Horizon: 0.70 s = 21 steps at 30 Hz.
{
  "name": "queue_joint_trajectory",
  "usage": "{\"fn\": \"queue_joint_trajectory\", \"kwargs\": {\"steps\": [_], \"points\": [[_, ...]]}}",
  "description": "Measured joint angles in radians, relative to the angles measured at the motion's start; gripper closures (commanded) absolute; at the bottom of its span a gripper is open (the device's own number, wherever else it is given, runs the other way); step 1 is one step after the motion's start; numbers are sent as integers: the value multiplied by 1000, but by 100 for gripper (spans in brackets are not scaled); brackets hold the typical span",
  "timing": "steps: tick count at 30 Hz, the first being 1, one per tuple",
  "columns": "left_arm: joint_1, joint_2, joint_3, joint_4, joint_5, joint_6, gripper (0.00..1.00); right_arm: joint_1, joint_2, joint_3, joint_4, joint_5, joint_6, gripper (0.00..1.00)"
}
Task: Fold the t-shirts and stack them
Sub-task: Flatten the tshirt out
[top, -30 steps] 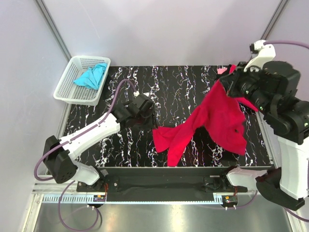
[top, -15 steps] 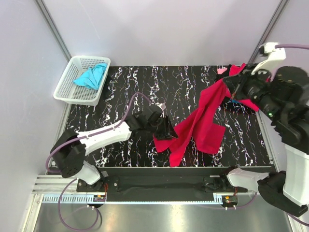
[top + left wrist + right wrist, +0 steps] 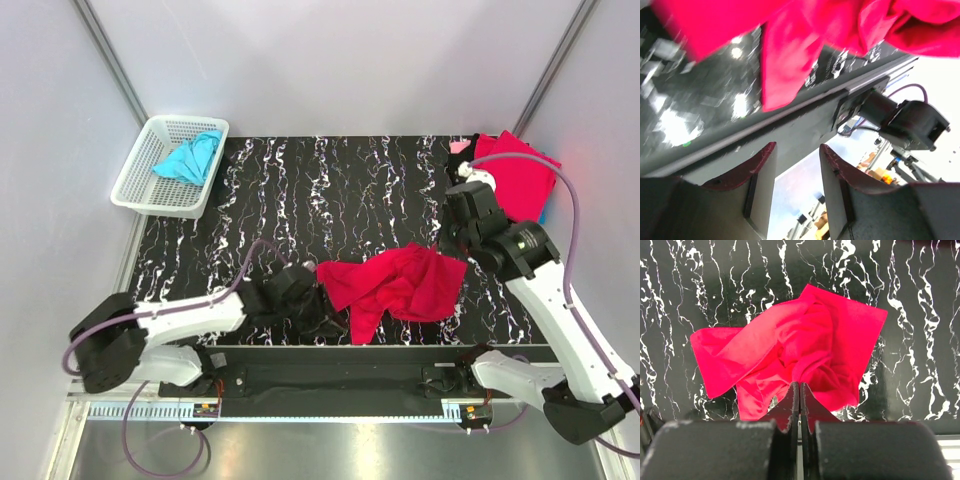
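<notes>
A crimson red t-shirt (image 3: 395, 283) lies crumpled on the black marbled table (image 3: 330, 185), near its front edge. My right gripper (image 3: 452, 243) is at the shirt's right end. In the right wrist view its jaws are shut (image 3: 800, 385) on a raised fold of the red t-shirt (image 3: 790, 352). My left gripper (image 3: 325, 318) is low at the shirt's left end by the front edge, open and empty (image 3: 797, 147), with the red cloth (image 3: 790, 55) just beyond its fingertips. A turquoise t-shirt (image 3: 188, 157) lies bunched in the basket. A folded red t-shirt (image 3: 515, 170) lies at the back right.
The white lattice basket (image 3: 140, 185) stands at the table's back left corner. A small pink thing (image 3: 460, 147) lies beside the folded shirt. The table's front rail (image 3: 805, 117) runs just under my left gripper.
The right arm has come down and laid the hanging red t-shirt in a heap on the table. The left gripper has moved toward the front edge, beside the shirt's left end.
</notes>
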Motion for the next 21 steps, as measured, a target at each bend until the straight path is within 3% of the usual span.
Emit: {"fn": "queue_joint_trajectory", "kwargs": {"steps": [3,7,16,21], "points": [[-49,-85,-68,-11,-51,-53,57,0,-48,-52,8,6,32,100],[-87,-70,-64,-12,-105,-56,59,0,-97,-85,37,2,63,100],[-139,274,87,14,-187,-18,66,0,-108,-105,55,-18,81,100],[-153,340,134,51,-182,-28,67,0,-119,-105,54,-22,81,100]]}}
